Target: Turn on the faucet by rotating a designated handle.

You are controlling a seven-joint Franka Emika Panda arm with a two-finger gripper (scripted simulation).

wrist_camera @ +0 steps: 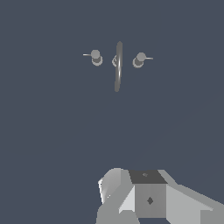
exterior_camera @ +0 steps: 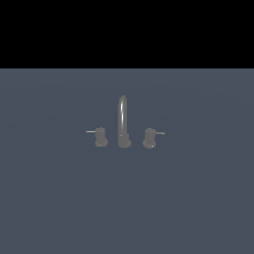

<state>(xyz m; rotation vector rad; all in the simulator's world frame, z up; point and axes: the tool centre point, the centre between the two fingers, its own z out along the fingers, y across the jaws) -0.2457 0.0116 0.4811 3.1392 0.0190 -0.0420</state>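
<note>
Exterior view has the faucet (exterior_camera: 123, 124) sitting mid-bench, the handle (exterior_camera: 150, 138) on its right side with the lever poking outward, easy to push round. Wrist view shows the gripper (wrist_camera: 146, 197) well away; can't tell if jaws are apart.

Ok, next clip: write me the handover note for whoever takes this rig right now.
Claw: only its body shows in the wrist view; whether it is open or shut cannot be told. It holds nothing of the faucet and is well short of it; the arm is not in the exterior view.
Faucet: upright on the grey surface, spout in the middle, one knob on each side.
Handle: on the exterior view's right, lever pointing right. Twin knob has its lever pointing left.
Done: nothing visible; handle untouched.
Left: approach, engage the lever, rotate it.
</note>
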